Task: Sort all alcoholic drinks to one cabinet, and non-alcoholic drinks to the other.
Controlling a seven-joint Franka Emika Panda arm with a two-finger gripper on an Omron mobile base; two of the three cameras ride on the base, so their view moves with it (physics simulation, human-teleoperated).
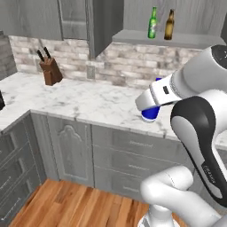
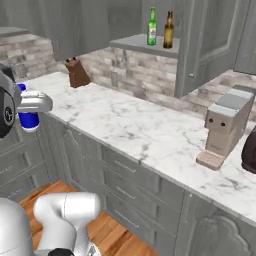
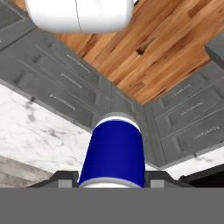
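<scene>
My gripper [image 3: 112, 180] is shut on the white plastic bottle with the blue label [image 3: 113, 151], a non-alcoholic drink, with one dark finger [image 3: 65, 177] on each side of it. The bottle [image 1: 150, 114] hangs in the air by the counter's front edge, mostly hidden behind my white hand, and its blue label [image 2: 28, 120] shows under the hand at the far left. The alcoholic drinks, a green bottle [image 1: 152, 23] and an amber-brown bottle [image 1: 169, 25], stand upright side by side on the shelf of the open upper cabinet [image 1: 164, 39]. The same green [image 2: 152, 27] and amber [image 2: 169, 30] pair shows from the right.
A marble counter [image 1: 88, 102] runs along the brick wall, with a knife block [image 1: 50, 68] at its far left. A beige coffee machine [image 2: 225, 125] and a dark object [image 2: 249, 150] stand to the right. Open cabinet doors [image 2: 205, 40] flank the shelf. Below lie grey drawers and wood floor [image 3: 166, 52].
</scene>
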